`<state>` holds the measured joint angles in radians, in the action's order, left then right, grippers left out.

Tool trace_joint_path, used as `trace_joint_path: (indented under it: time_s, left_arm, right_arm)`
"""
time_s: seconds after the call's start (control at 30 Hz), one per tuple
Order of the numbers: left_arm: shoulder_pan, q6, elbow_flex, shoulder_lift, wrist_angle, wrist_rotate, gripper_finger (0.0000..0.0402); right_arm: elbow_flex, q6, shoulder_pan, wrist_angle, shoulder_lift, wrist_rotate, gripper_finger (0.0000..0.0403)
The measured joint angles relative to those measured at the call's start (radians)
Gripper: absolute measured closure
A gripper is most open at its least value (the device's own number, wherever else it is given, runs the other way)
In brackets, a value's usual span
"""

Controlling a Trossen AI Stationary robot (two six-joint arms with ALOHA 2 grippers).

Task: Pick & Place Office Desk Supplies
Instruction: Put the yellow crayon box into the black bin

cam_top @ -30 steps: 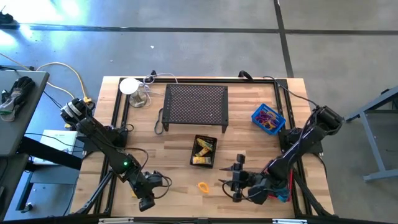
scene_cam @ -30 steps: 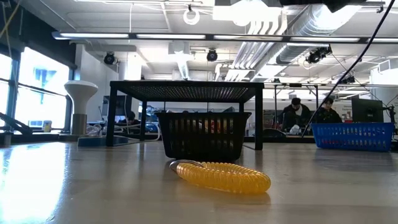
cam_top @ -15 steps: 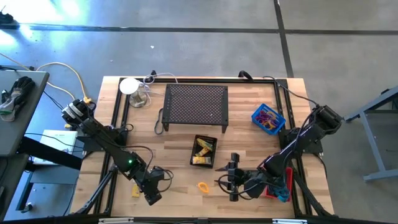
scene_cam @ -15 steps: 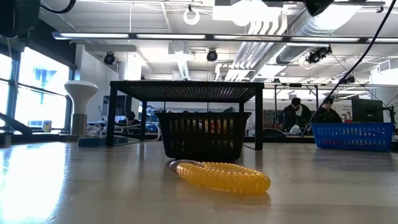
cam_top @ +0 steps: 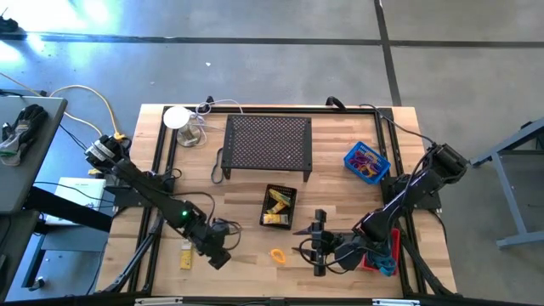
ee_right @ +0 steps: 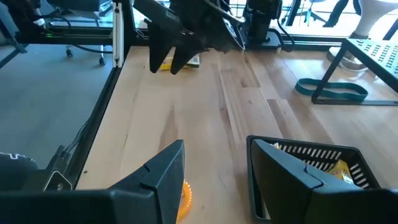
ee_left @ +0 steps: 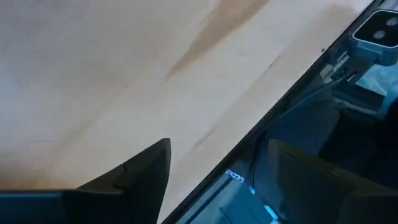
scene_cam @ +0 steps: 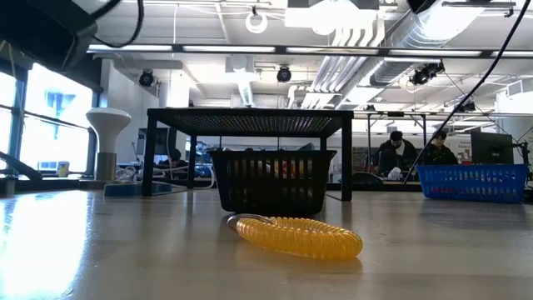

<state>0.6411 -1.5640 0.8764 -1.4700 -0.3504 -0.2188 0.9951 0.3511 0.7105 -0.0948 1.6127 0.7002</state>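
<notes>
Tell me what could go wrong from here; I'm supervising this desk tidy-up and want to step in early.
1. The yellow packet lies near the table's front edge, beside the open left pincer; a nudge might push it off.
2. The right pincer, open and empty, hangs close to the orange coil, which is springy and may roll or squirm away when pinched.
3. The black basket sits right behind; a sweep could knock it.
</notes>
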Motion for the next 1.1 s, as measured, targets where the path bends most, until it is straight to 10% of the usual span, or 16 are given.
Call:
trace_joint_path:
  time_s: [0.57, 1.1]
  left_arm:
    - [0.045, -0.269, 0.113, 0.020, -0.550, -0.119, 0.0137]
    - [0.255, -0.490, 0.135, 0.014, -0.619, 0.163, 0.0137]
  right_arm:
    - [0.000, -0.042, 0.000, 0.001, 0.000, -0.051, 0.0227]
    - [0.000, -0.037, 0.000, 0.001, 0.000, -0.056, 0.0227]
